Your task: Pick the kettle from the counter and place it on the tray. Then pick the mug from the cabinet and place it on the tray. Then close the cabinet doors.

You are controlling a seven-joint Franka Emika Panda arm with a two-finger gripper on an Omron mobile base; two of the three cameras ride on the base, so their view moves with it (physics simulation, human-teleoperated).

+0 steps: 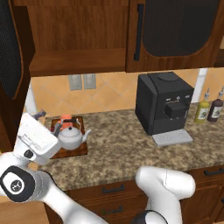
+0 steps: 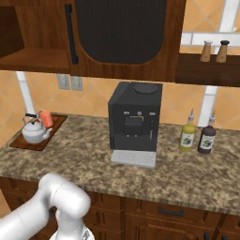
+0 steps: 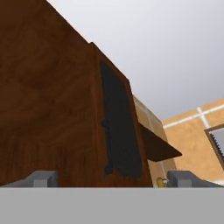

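Cabinet doors [image 3: 118,127]: one close ahead of tool [image 3: 113,179]; jaws wide, empty.

My own hand covers the left end of the tray [image 1: 78,151] in the left base view. The kettle [image 1: 71,137] hides the lower part of the mug [image 1: 66,121] behind it. The left cabinet door [image 1: 9,52] is cut off by the picture's left edge. Bottle [image 2: 188,136] labels are too small to read. My fingertips [image 3: 43,178] barely rise into the hand view.
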